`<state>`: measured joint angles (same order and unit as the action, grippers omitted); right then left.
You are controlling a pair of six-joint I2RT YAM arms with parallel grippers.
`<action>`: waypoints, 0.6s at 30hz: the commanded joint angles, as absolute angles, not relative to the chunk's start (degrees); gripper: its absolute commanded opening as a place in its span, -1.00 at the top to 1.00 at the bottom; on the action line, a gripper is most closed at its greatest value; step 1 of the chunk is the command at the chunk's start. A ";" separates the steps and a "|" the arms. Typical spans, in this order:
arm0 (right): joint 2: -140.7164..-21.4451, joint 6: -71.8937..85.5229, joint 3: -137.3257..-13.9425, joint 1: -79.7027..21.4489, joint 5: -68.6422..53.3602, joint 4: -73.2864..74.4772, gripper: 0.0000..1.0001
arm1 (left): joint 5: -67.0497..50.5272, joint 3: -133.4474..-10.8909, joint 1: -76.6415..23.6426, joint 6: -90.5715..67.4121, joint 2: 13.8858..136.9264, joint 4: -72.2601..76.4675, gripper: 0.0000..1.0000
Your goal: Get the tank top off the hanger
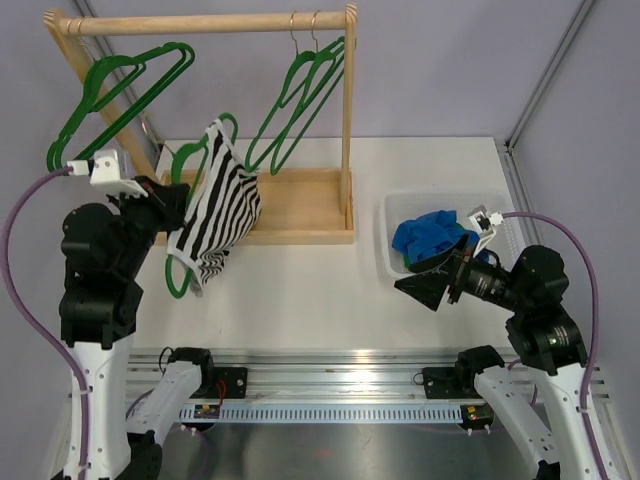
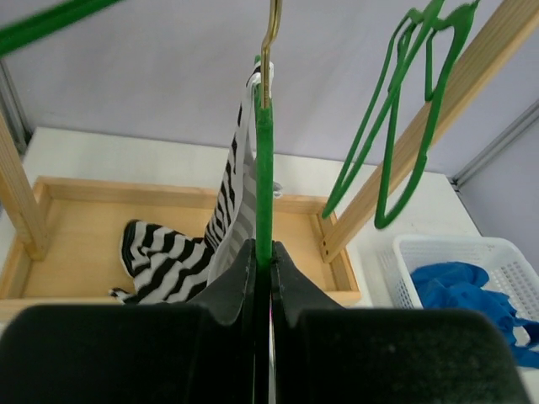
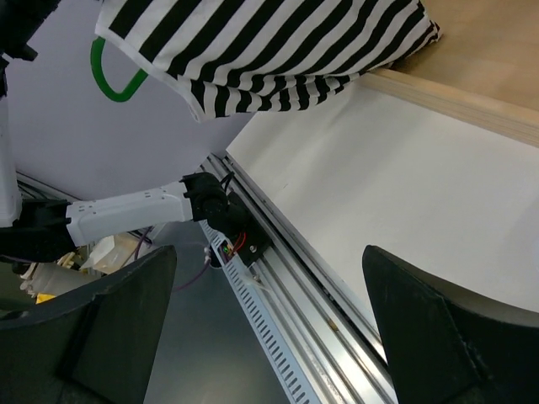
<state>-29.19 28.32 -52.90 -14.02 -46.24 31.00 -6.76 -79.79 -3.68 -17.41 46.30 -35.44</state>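
Right, we have the left gripper [image 2: 262, 254] clamped tight on the green hanger [image 2: 264, 160]. The jaws are pressed together on its thin plastic edge with no gap showing. The striped tank top [image 1: 220, 205] is on that hanger, at centre left of the overhead view. It drapes down the hanger's right side and bunches low against the wooden base tray [image 1: 300, 205]. In the left wrist view some of the fabric lies inside the tray itself.

The hanger's gold hook [image 2: 269, 38] runs off the top of the frame, so we can't quite tell whether it catches on anything. The wooden rail [image 1: 200, 22] sits high in the upper part of the overhead picture. Spare hangers [image 1: 300, 90] dangle from it at the right, beside the upright post.

Over on the right, the right gripper [image 1: 418, 293] is spread wide with nothing between its fingers. It hangs above the white table [image 1: 320, 290], well apart from the tank top and close to the white basket [image 1: 392, 215]. A blue cloth [image 1: 430, 235] is heaped inside that basket.

For open room, we see bare tabletop from the tray's front edge down to the metal rail [image 1: 340, 382] at the near edge. The garment's lower hem and the hanger's green loop [image 3: 114, 76] overhang the left end of that strip.
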 commanded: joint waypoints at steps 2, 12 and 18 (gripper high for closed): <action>-31.02 35.13 -47.47 -13.89 -49.30 19.00 -0.99 | -13.08 -69.20 -3.69 -23.27 37.11 -37.17 1.00; -36.64 47.38 -29.64 -15.81 -45.73 -8.35 -0.99 | -40.49 -35.88 -3.69 -34.00 16.88 -32.46 1.00; -45.76 39.12 -29.87 -32.14 -22.48 -5.89 -0.87 | -51.05 -24.97 -3.78 -37.35 15.12 -27.96 1.00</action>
